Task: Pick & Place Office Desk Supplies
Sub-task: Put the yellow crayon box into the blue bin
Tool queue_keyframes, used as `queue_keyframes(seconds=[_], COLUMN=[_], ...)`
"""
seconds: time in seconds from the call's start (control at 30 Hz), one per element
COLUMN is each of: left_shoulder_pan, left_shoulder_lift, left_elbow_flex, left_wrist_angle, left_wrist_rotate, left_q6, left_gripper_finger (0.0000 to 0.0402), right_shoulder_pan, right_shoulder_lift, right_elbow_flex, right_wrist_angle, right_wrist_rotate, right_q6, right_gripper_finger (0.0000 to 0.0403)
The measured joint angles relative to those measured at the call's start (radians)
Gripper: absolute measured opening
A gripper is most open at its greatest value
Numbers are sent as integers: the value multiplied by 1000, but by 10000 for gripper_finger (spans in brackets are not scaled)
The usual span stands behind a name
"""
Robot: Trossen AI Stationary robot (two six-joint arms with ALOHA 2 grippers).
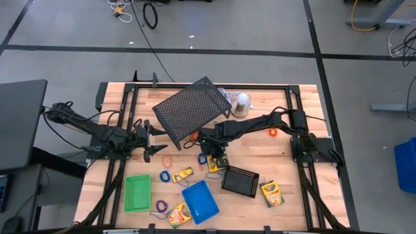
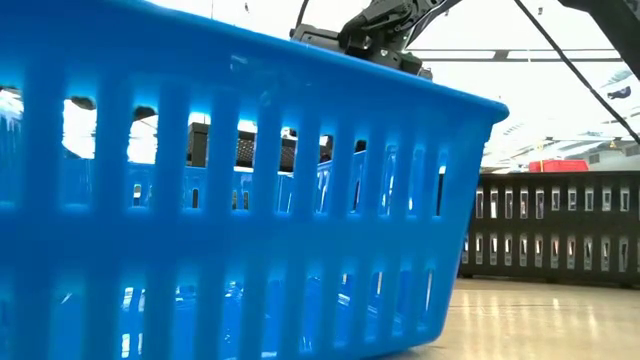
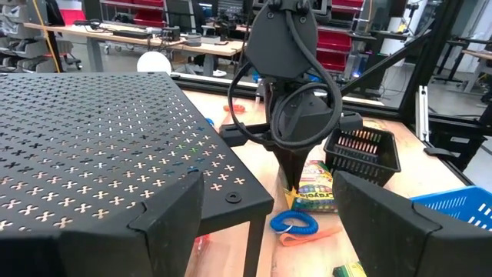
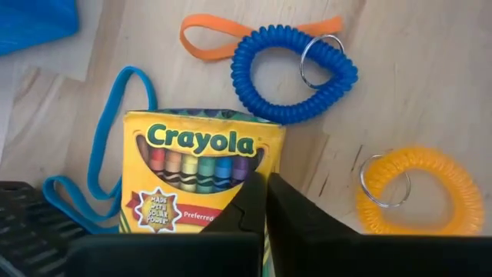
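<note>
While the right gripper (image 1: 216, 160) is hanging low over the middle of the table (image 1: 305, 104), its jaws are pressing together, their tips meeting right at the lower front face of a crayon box (image 4: 201, 178); whether they are pinching its edge cannot be told. That box is lying flat on the wood, with a blue coiled loop (image 4: 293, 73) carrying a metal ring just beyond it at 1 o'clock, an orange elastic band (image 4: 223, 40) touching that coil, a thin blue elastic loop (image 4: 101, 154) running along the box at 9 o'clock, and an orange coiled loop (image 4: 419, 192) near at 3 o'clock. On the overhead picture, the small black mesh tray (image 1: 240, 181) is sitting just beside the right gripper at 4 o'clock, the blue tray (image 1: 199, 201) at 7 o'clock, and the green tray (image 1: 137, 193) well apart toward 8 o'clock. 3 more crayon boxes are lying near those trays. The left gripper (image 1: 153, 138) is waiting at the table's 9 o'clock side beside the large black mesh rack (image 1: 192, 109), its jaws spreading wide and holding nothing.
</note>
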Motion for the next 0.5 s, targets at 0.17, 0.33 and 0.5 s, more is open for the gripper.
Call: queue_keyframes(seconds=[0.17,0.33,0.5], left_shoulder_pan=[0,0,0], left_shoulder_lift=[0,0,0], left_elbow_flex=[0,0,0], left_wrist_angle=[0,0,-2], left_wrist_rotate=[0,0,0], left_q6=[0,0,0], left_gripper_finger=[292,292,292], right_shoulder_pan=[13,25,34], right_shoulder_lift=[-18,-40,-55], right_elbow_flex=[-2,-8,-8], right_wrist_angle=[2,10,31], right_wrist_rotate=[0,12,30], right_q6=[-6,6,5], right_gripper_finger=[1,0,0])
